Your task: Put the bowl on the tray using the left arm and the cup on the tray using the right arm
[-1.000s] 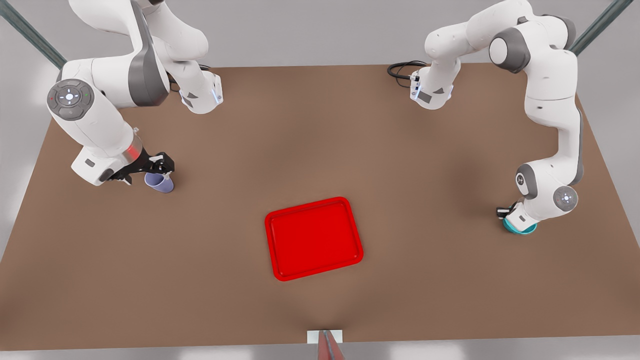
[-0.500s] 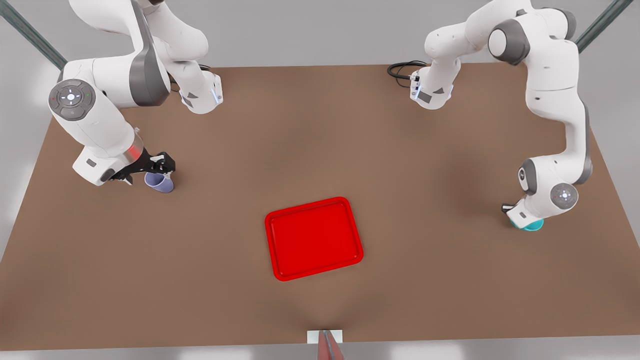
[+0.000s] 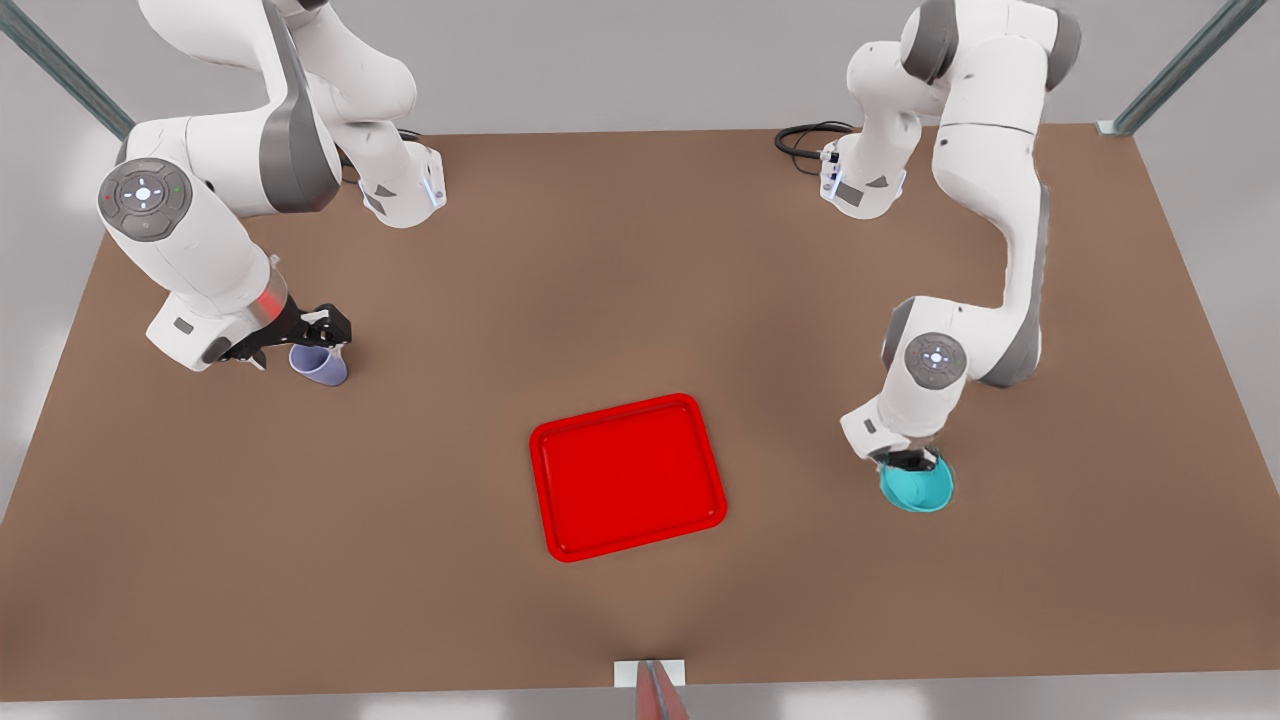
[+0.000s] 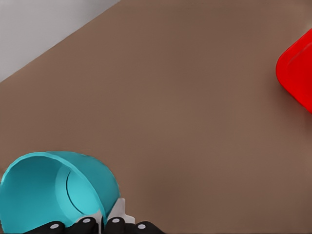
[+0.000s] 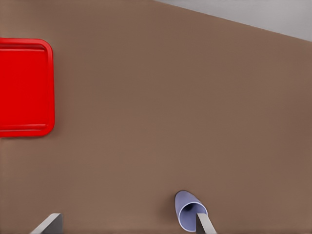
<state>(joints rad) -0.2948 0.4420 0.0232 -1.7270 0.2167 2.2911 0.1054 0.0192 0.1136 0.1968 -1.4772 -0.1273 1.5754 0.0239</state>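
Note:
The teal bowl hangs tilted from my left gripper, which is shut on its rim, off the red tray's edge toward the front view's right. In the left wrist view the fingertips pinch the bowl wall, and a corner of the tray shows farther off. The lavender cup stands on the table at the front view's left. My right gripper is above it, open. In the right wrist view one finger overlaps the cup and the other finger stands far from it. The tray lies farther off.
The brown table stretches bare between both arms and the tray. The two arm bases stand at its far edge, with a black cable beside one. A small white and red fixture sits at the near edge.
My left arm has swung the bowl from near the table's edge at the front view's right toward the tray. The right arm and the cup have stayed still.

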